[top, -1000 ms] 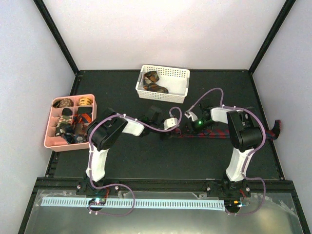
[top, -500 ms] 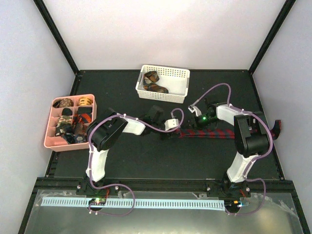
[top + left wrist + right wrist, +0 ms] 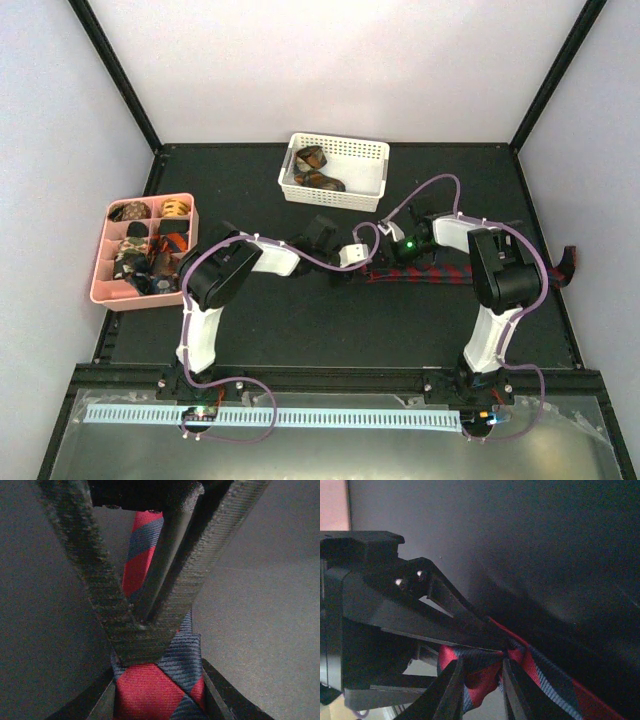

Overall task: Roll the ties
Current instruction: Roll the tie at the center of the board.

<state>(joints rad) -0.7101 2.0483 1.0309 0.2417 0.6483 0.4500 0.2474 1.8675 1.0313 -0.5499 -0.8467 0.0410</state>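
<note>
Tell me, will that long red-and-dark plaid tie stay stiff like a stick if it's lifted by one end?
Probably not: the long red-and-dark plaid fabric tie lies flat along the black table, so it would likely droop. It bunches where the right gripper pinches it, so it seems soft and light.

Found bare counter (image 3: 300,330) open along the whole near strip, between the arm bases and the plaid tie (image 3: 440,275) stretched across the middle right. Met a crowd at mid-counter in the left pincer (image 3: 160,695) and right pincer (image 3: 482,680), both clamped nose to nose on the tie's left end, with no gap to slip between. Had free passage behind them up to the white basket (image 3: 335,203) at the back. Was hemmed at far left by the pink tray (image 3: 100,292), and at either side by the walls
</note>
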